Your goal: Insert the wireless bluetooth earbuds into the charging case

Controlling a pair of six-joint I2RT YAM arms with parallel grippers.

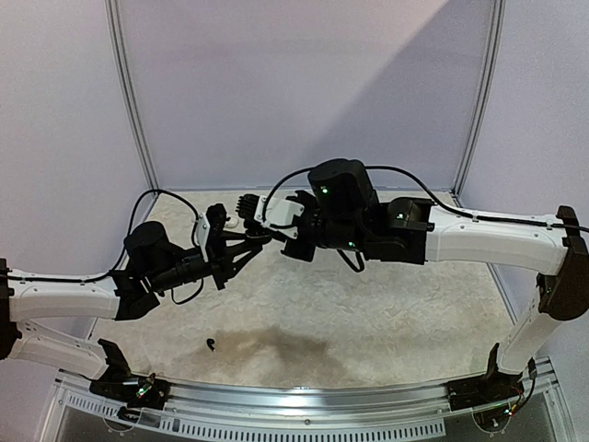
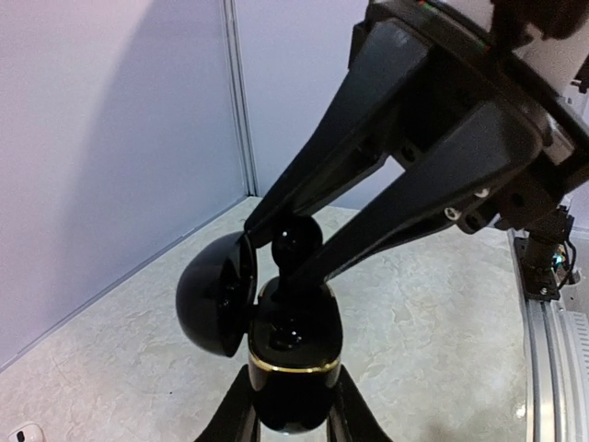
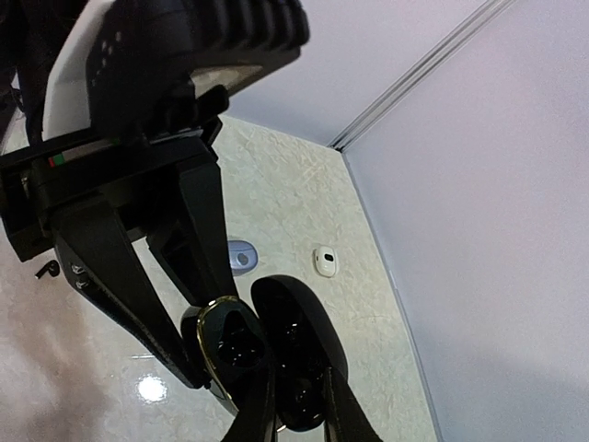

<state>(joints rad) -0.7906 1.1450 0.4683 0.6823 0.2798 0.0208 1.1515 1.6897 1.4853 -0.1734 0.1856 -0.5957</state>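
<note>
The charging case (image 2: 293, 354) lies level in the left gripper (image 2: 294, 398), which is clamped on its lower body. Its long axis runs in line with the fingers, gold-rimmed mouth up, lid (image 2: 213, 295) swung open sideways, and the right gripper (image 2: 293, 262) is pinched on a black earbud (image 2: 296, 241) just above that mouth, its stem hidden. The right wrist view adds a bluish-grey case (image 3: 241, 258) and a white case (image 3: 324, 261) lying near the far wall, while the top view places a loose black earbud (image 1: 213, 345) near the arms' bases — all over a beige marbled table (image 1: 386, 313) enclosed by pale lilac walls (image 1: 304, 83).
</note>
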